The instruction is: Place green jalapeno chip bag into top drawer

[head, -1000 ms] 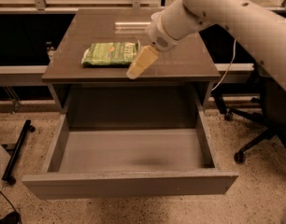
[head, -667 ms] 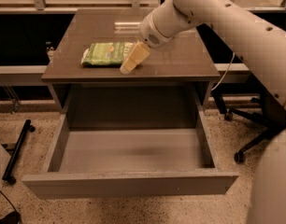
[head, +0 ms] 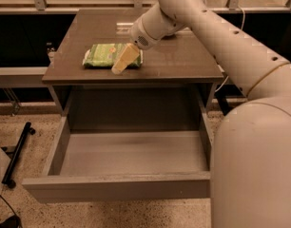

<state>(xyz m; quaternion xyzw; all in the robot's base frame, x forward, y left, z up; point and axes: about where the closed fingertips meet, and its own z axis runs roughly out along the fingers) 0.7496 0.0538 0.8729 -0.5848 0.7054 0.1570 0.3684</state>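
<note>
Green jalapeno chip bag (head: pixel 102 55) (print unreadable) is lying on the table (head: pixel 176 63), gripper (head: pixel 118 68) covering its right end, grip state unclear; top drawer (head: pixel 117 186) is gaping open.

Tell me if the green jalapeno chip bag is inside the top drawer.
No: the green jalapeno chip bag lies on the tabletop beneath the gripper, outside the open top drawer.

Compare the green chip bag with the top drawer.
The green jalapeno chip bag is small, light green and printed; the top drawer is wide and plain grey-brown. The bag lies flat on the table; the drawer stands pulled open below it. The gripper is at the bag's right end, well above the drawer. Both are rectangular.
</note>
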